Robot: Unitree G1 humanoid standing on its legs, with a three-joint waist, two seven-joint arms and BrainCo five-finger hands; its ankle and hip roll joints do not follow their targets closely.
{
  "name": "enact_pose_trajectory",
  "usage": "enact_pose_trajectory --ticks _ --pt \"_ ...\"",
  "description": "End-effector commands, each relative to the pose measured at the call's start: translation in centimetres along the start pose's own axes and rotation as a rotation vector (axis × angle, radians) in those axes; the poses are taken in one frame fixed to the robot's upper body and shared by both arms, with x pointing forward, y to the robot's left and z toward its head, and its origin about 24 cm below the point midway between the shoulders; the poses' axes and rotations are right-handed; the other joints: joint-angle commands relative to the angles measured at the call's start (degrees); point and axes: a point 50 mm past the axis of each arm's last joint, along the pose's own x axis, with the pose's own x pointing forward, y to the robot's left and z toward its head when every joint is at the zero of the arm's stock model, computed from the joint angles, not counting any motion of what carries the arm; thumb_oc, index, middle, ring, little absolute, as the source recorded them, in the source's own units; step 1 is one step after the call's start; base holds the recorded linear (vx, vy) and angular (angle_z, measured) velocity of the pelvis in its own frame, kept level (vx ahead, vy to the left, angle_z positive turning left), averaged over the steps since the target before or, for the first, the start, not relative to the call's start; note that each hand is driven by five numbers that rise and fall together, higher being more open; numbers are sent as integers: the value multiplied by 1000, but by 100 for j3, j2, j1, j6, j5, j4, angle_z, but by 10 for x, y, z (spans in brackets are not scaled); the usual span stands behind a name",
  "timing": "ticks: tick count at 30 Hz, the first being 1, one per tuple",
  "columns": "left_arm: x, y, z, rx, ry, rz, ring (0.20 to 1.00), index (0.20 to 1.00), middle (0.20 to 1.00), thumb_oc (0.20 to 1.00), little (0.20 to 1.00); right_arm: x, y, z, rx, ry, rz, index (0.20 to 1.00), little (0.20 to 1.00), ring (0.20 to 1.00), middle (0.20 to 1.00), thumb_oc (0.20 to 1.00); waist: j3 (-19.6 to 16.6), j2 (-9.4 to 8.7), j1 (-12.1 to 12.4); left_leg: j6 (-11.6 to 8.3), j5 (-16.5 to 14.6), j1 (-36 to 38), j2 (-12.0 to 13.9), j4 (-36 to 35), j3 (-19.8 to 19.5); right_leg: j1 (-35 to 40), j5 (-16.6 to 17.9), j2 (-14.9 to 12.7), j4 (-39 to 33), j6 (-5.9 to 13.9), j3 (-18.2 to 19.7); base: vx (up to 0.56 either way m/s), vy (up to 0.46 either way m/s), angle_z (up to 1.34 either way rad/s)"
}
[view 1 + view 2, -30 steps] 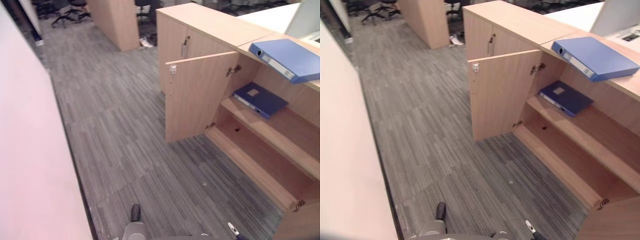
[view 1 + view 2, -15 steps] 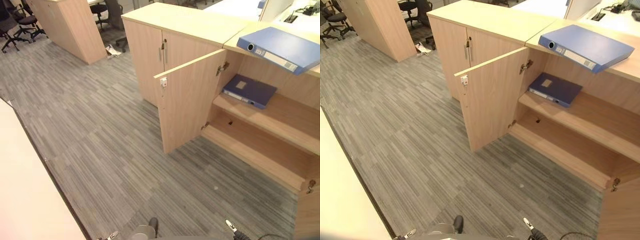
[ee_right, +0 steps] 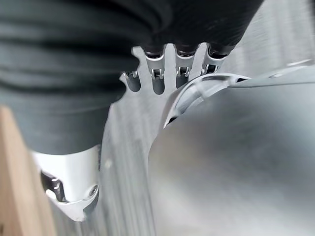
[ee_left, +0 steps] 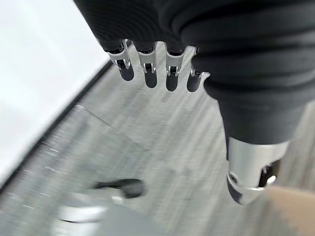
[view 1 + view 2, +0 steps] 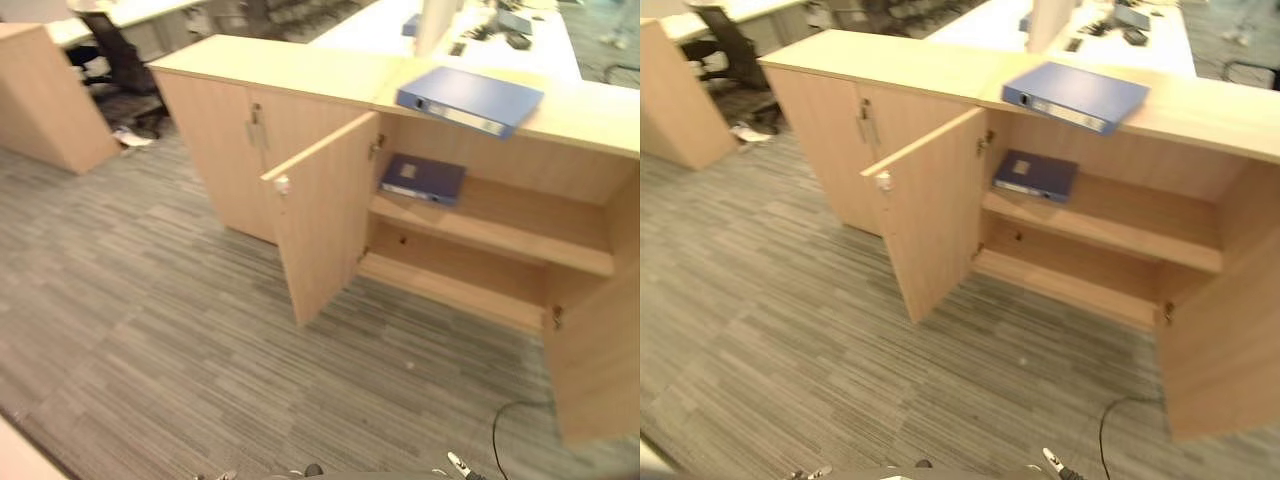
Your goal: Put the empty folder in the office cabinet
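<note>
A light-wood office cabinet [image 5: 487, 231] stands ahead with both doors swung open, the left door [image 5: 322, 228] toward me and the right door [image 5: 597, 322] at the right edge. A blue folder [image 5: 470, 98] lies flat on the cabinet's top. A darker blue folder [image 5: 423, 178] lies on the upper shelf inside, at its left end. The lower shelf is bare. My left hand [image 4: 149, 74] hangs over the carpet with relaxed fingers and holds nothing. My right hand [image 3: 157, 80] hangs the same way, empty.
A closed cabinet of the same wood [image 5: 228, 135] adjoins on the left. A white desk [image 5: 480, 28] with small items stands behind. Farther left are an office chair [image 5: 112, 55] and another wooden unit [image 5: 40, 105]. Grey striped carpet [image 5: 180, 340] lies between me and the cabinet.
The whole picture has swung, so the camera has moved: the cabinet now sits right of centre and its right door has come into view. The folders lie where they were.
</note>
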Motion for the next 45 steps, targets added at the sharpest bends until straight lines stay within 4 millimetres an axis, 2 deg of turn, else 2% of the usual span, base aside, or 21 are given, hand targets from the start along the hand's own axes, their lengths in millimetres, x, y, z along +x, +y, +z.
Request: enact_pose_trajectory --ticks 1,4,6,11,12,15,19,20,21,25,28,29,30,31,34,35,38,40,42,44,45 --pt "3 7 13 -74 -14 33 1000 1000 1000 1000 1000 1 30 17 -35 -62 105 1000 1000 1000 1000 1000 308 33 109 -76 -19 -156 -183 -37 -829 551 1322 328 -979 195 285 -26 -109 -92" --pt "3 5 13 -97 -14 30 1000 1000 1000 1000 1000 1 29 14 -33 -53 99 1000 1000 1000 1000 1000 279 26 116 -151 0 -191 -77 -23 -776 555 1251 461 -1110 125 256 6 -189 -26" --pt "3 3 15 -97 -22 24 1000 1000 1000 1000 1000 1 27 12 -29 -50 96 1000 1000 1000 1000 1000 228 -29 62 -236 -94 -307 93 263 -723 676 1043 731 -1530 -37 308 -3 -254 -22" --pt "4 -8 31 -135 -78 -3 1000 1000 1000 1000 1000 1 25 20 9 -75 84 1000 1000 1000 1000 1000 382 -201 75 -519 -594 -1222 638 2422 -619 855 605 1009 -1776 -470 412 -20 -226 -13" --pt "4 -12 37 -158 -100 -9 1000 1000 1000 1000 1000 1 25 24 18 -87 87 1000 1000 1000 1000 1000 416 -190 111 -611 -521 -1366 683 2701 -716 900 519 1079 -1824 -527 485 27 -104 -40" --pt "4 -21 49 -170 -144 -39 1000 1000 1000 1000 1000 1 23 28 -5 -97 86 1000 1000 1000 1000 1000 396 -213 141 -700 -442 -1662 595 2413 -1027 1014 431 1186 -1937 -547 613 130 -42 -48" --pt "1 -24 77 -135 -261 -71 1000 1000 1000 1000 1000 2 25 33 -62 -109 77 1000 1000 1000 1000 1000 394 -209 202 -822 429 -1745 990 975 -1236 1191 213 1357 -1916 -507 884 186 25 -32" --pt "1 -24 77 -135 -261 -71 1000 1000 1000 1000 1000 2 25 33 -62 -109 77 1000 1000 1000 1000 1000 396 -210 204 -822 433 -1738 990 967 -1234 1193 213 1356 -1916 -508 886 222 75 -31" --pt "-1 -28 94 -130 -328 -103 1000 1000 1000 1000 1000 2 27 36 -86 -115 78 1000 1000 1000 1000 1000 404 -171 208 -856 651 -1776 1179 304 -1243 1283 148 1402 -1949 -468 1016 147 62 -27" --pt "-6 -35 106 -156 -387 -166 1000 1000 1000 1000 1000 2 26 33 -123 -97 81 1000 1000 1000 1000 1000 288 -50 263 -892 839 -1621 1273 13 -1229 1451 126 1413 -1973 -366 1189 310 200 -33" --pt "-9 -41 104 -143 -398 -210 1000 1000 1000 1000 1000 2 24 24 -144 -60 81 1000 1000 1000 1000 1000 71 -34 348 -893 987 -1502 1108 110 -1228 1634 168 1247 -2063 -269 1299 358 328 -59" --pt "-11 -46 103 -102 -404 -243 1000 1000 1000 1000 1000 2 23 17 -159 -34 85 1000 1000 1000 1000 1000 -48 -74 364 -732 773 -1397 773 347 -1131 1670 282 902 -1939 -128 1350 284 332 -49" --pt "-11 -46 103 -102 -404 -243 1000 1000 1000 1000 1000 2 23 17 -159 -34 85 1000 1000 1000 1000 1000 -50 -81 368 -726 764 -1397 763 353 -1125 1666 280 886 -1928 -120 1355 476 600 -27" --pt "-12 -48 105 -61 -418 -264 1000 1000 1000 1000 1000 2 21 14 -157 -20 88 1000 1000 1000 1000 1000 -120 -92 302 -520 518 -1247 424 448 -1052 1641 522 500 -1515 1 1353 200 284 -8" --pt "-14 -49 106 -45 -429 -282 1000 1000 1000 1000 1000 2 19 12 -155 -13 88 1000 1000 1000 1000 1000 -143 -117 259 -382 380 -1135 187 469 -1030 1593 738 232 -1165 92 1399 228 366 24" --pt "-17 -49 108 -9 -453 -316 1000 1000 1000 1000 1000 1 15 12 -150 -13 81 1000 1000 1000 1000 1000 -132 -115 149 -124 169 -860 -238 446 -1026 1483 1368 -255 -284 215 1531 276 492 33" --pt "-24 -46 111 38 -487 -347 1000 1000 1000 1000 1000 1 16 8 -143 -7 94 1000 1000 1000 1000 1000 -70 -40 46 176 -65 -301 -656 267 -1034 1137 1902 -773 897 324 1755 264 451 37" --pt "-26 -47 112 67 -495 -356 1000 1000 1000 1000 1000 1 22 8 -147 -11 118 1000 1000 1000 1000 1000 -6 28 -52 236 -114 -18 -708 57 -1064 774 1845 -797 1178 270 1799 202 225 6" --pt "-26 -53 112 87 -495 -371 1000 1000 1000 1000 1000 1 24 12 -162 -26 131 1000 1000 1000 1000 1000 72 141 -170 253 -104 144 -697 -37 -1117 443 1684 -592 1115 202 1774 201 130 -3" --pt "-29 -59 118 96 -517 -386 1000 1000 1000 1000 1000 1 26 16 -161 -39 134 1000 1000 1000 1000 1000 158 200 -268 245 -111 207 -703 -40 -1274 166 1537 -231 741 175 1679 165 -38 -1" --pt "-34 -63 126 111 -560 -399 1000 1000 1000 1000 1000 1 32 21 -161 -56 144 1000 1000 1000 1000 1000 255 219 -341 186 -130 291 -657 -11 -1412 -51 1495 192 154 104 1687 157 -183 47"
